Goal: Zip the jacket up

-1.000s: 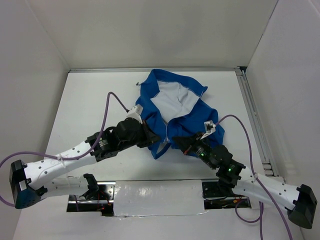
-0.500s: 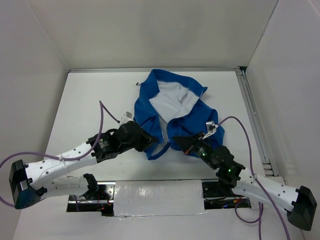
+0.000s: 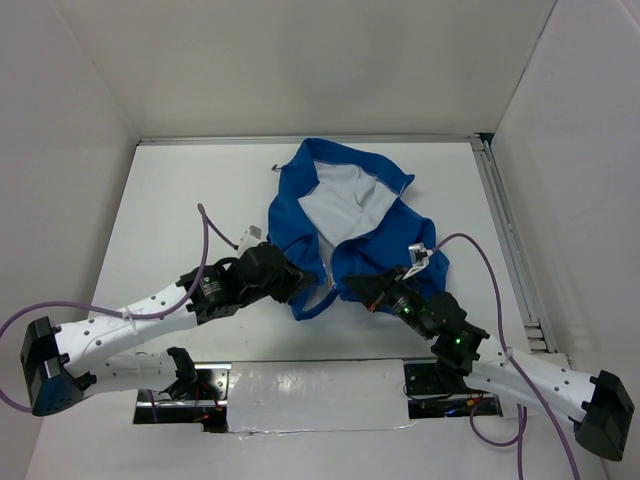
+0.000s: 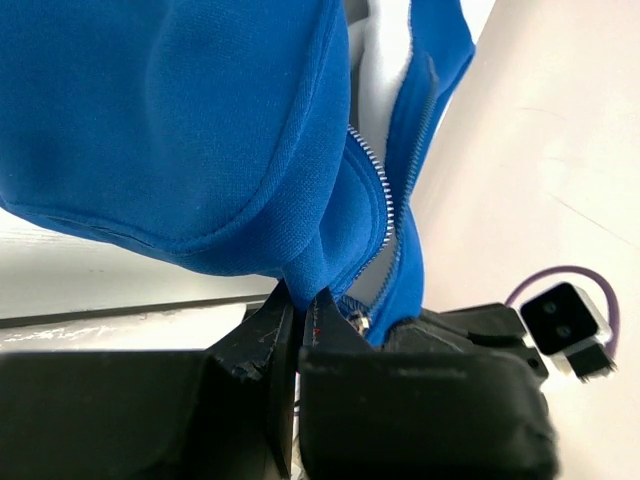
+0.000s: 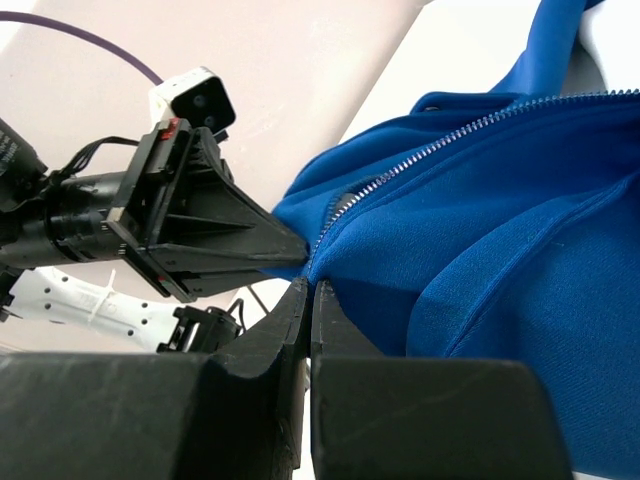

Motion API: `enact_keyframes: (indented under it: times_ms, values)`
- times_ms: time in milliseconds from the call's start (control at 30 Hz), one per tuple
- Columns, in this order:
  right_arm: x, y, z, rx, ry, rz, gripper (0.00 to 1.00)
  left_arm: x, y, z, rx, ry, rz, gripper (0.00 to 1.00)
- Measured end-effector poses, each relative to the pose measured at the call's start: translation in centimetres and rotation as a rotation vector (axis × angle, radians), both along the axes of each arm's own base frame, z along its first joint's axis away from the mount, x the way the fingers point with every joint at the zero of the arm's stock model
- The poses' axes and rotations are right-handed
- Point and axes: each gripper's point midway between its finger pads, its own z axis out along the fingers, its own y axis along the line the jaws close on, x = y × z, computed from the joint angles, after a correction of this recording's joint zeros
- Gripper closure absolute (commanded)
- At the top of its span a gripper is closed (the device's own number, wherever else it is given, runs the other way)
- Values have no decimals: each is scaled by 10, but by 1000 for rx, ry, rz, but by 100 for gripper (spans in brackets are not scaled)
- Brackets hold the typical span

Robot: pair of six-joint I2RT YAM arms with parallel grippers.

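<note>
Left gripper (image 4: 300, 308), right gripper (image 5: 308, 298) tight on jacket (image 3: 385, 240) hem (zipper (image 4: 385, 200) foot obscured)

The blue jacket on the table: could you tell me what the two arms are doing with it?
Both arms hold the jacket at its bottom hem. The left gripper is pinched shut on the fabric on one side of the zipper teeth, the right gripper on the other side. The front lies open above, white lining showing, so the zipper is not yet closed.
</note>
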Motion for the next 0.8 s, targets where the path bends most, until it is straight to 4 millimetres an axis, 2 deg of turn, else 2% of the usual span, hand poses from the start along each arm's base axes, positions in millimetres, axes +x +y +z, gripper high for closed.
enact_keyframes:
  times_ms: [367,467,633,733,800]
  values:
    - [0,2,-4,-9,7,7,100,1,-2,-6,0,24,14,100]
    - [5,1,-18,-67,50,-19,100,0,1,-9,13,40,25,100]
    - [9,-1,-61,-282,183,-44,100,-10,24,-36,116,121,71,100]
    - [-2,-1,-110,-468,291,10,99,-20,39,-59,168,149,68,100]
    - [-16,-3,-145,-595,369,64,93,-30,50,-79,203,178,58,100]
